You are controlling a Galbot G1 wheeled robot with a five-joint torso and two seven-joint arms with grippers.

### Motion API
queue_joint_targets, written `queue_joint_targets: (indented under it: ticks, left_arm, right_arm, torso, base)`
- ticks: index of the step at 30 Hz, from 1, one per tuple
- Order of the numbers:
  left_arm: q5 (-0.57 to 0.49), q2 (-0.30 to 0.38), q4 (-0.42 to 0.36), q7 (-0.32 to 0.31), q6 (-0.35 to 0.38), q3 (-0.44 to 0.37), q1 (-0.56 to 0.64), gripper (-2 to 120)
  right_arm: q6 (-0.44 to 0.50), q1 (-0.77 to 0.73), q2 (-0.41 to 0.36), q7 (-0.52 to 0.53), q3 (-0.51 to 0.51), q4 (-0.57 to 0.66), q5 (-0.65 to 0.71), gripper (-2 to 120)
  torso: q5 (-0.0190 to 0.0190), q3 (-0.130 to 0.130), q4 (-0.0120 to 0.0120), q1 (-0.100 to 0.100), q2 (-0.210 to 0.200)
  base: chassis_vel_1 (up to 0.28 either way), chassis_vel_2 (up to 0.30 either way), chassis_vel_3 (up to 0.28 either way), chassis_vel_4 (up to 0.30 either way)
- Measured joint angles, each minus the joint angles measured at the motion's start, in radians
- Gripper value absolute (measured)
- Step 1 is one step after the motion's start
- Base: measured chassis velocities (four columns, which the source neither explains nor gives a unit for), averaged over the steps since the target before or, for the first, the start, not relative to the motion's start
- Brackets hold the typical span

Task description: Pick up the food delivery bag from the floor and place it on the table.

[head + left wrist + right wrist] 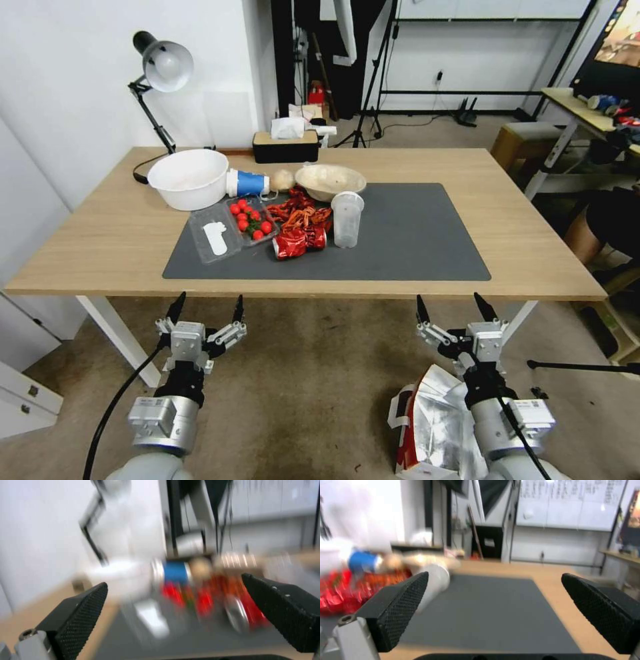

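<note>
Our right tool (457,308) and left tool (207,307) both hover spread, empty, just short of the desk (100,240) edge. The food delivery bag (433,427) sits on the floor (313,393) beneath our right arm. We judge it light and crushable; best taken by its white loop handles.

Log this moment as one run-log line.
bag: food delivery bag on floor, under right arm | left gripper: open, empty | right gripper: open, empty | table: bag not placed
</note>
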Motion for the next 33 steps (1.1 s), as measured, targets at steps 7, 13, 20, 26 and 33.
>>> queue_joint_targets:
  ticks: [7, 13, 20, 26, 33]
  left_arm:
    - [-0.031, 0.02, 0.009, -0.017, -0.005, 0.002, -0.013, 100]
    - [-0.03, 0.015, 0.037, -0.005, -0.047, 0.002, -0.01, 100]
    - [-0.029, 0.014, 0.053, 0.005, -0.098, -0.007, 0.0, 99]
    - [-0.019, 0.008, 0.053, 0.009, -0.105, -0.001, 0.003, 99]
    - [-0.011, 0.006, 0.058, 0.009, -0.112, 0.002, 0.003, 99]
  right_arm:
    - [-0.004, 0.006, -0.011, 0.006, -0.002, 0.002, 0.012, 100]
    - [-0.002, 0.005, -0.011, 0.008, -0.001, -0.008, 0.011, 100]
    - [0.005, 0.009, -0.011, 0.007, -0.003, -0.019, 0.009, 100]
    - [0.006, 0.01, -0.013, 0.006, -0.002, -0.019, 0.01, 100]
    - [0.011, 0.008, -0.009, 0.004, -0.001, -0.018, 0.013, 100]
  torso:
    - [-0.0008, 0.0, 0.0009, 0.0, 0.0]
    - [-0.0006, 0.0, 0.0009, 0.0, 0.0]
    - [-0.0006, 0.0, 0.0009, 0.0, 0.0]
    - [-0.0006, -0.003, 0.0009, -0.002, -0.005]
    - [-0.0006, -0.009, 0.0008, -0.008, -0.017]
  base:
    - [0.0, 0.0, 0.0, 0.0]
    - [0.0, 0.0, 0.0, 0.0]
    - [0.0, 0.0, 0.0, 0.0]
    - [0.0, 0.0, 0.0, 0.0]
    - [0.0, 0.0, 0.0, 0.0]
